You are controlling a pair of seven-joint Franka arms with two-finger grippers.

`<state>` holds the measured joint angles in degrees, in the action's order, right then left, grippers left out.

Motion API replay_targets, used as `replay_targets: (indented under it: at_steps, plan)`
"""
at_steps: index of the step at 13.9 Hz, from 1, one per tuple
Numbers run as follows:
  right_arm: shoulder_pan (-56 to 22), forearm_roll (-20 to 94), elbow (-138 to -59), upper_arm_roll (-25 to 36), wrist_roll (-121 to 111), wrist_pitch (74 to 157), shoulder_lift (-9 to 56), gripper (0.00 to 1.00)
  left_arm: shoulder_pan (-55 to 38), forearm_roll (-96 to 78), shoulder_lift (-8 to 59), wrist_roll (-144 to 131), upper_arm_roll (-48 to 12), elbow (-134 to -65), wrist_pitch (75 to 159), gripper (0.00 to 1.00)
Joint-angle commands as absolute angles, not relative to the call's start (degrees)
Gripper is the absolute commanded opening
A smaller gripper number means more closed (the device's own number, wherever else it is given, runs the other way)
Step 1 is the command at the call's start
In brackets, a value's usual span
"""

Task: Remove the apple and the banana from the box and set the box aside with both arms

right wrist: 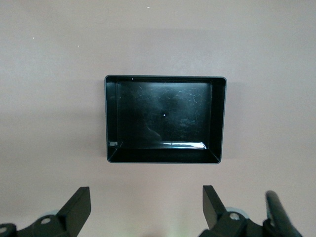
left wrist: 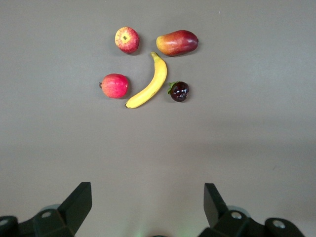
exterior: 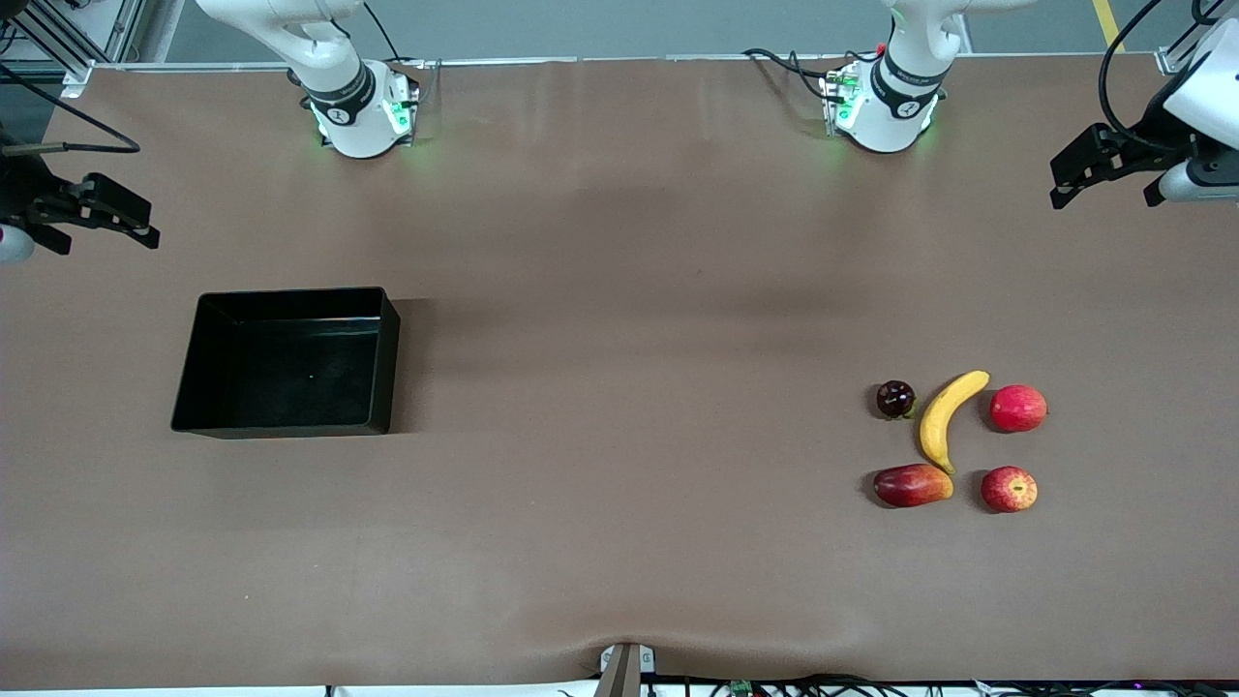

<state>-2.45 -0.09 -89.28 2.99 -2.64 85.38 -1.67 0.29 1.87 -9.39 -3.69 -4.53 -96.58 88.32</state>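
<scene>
The yellow banana (exterior: 947, 418) lies among the fruits toward the left arm's end of the table. The red apple with yellow streaks (exterior: 1009, 489) sits beside it, nearer to the front camera. Both show in the left wrist view, banana (left wrist: 149, 84) and apple (left wrist: 127, 40). The black box (exterior: 382, 368) stands empty toward the right arm's end and also shows in the right wrist view (right wrist: 219, 118). My left gripper (exterior: 1103, 189) hangs open and empty high over the tabletop, between its arm base and the fruits. My right gripper (exterior: 102, 237) hangs open and empty high over the tabletop, between its arm base and the box.
A plain red fruit (exterior: 1018, 408), a red-yellow mango (exterior: 912, 485) and a small dark purple fruit (exterior: 895, 399) lie round the banana. The two arm bases (exterior: 363, 116) (exterior: 886, 111) stand farthest from the front camera. Brown tabletop spreads between box and fruits.
</scene>
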Motion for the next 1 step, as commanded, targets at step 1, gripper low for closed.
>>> replay_targets:
  at_steps: [1]
  plan:
    - [-2.1, -0.4, -89.0, 2.5, -1.0, 85.1, -2.0, 1.0, 0.5, 1.3, -7.2, -3.4, -4.4, -93.6, 88.0, 1.0]
